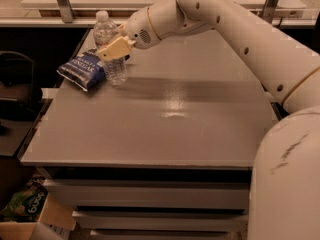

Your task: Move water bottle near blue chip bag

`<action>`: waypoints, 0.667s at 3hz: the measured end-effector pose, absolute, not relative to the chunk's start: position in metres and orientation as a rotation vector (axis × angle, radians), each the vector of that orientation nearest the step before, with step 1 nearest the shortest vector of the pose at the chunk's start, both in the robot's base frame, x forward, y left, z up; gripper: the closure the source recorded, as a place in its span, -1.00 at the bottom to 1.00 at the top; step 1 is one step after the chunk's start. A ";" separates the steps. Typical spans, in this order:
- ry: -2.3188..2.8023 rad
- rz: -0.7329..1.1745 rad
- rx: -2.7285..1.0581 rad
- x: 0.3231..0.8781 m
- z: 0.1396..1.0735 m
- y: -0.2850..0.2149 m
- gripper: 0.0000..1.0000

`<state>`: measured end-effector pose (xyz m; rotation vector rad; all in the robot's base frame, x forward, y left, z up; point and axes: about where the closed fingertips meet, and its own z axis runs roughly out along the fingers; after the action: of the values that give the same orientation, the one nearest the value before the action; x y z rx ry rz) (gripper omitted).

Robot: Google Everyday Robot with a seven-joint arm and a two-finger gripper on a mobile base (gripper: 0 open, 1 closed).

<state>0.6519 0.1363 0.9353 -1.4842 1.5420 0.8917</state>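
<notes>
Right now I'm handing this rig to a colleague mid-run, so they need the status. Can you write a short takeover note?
Gripper: over the table's far corner, shut on the water bottle around its middle.
Things: the bottle is upright, right beside the blue chip bag; I cannot tell whether they touch.
Done: the bottle is next to the bag.
Left: check that it stands on the table, let go, and draw the arm away.

Gripper [114, 48] clamps water bottle [106, 31] at table's [175, 129] far-left corner, w/ blue chip bag [82, 70] just beside, left. Centre, near & right tabletop open. Arm [225, 29] spans far-right side.
</notes>
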 end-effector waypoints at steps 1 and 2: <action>1.553 0.908 -1.470 0.654 0.931 0.142 1.00; 1.566 0.919 -1.462 0.656 0.929 0.145 0.62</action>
<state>0.6560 0.1453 0.9287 -1.4620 1.5657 0.9195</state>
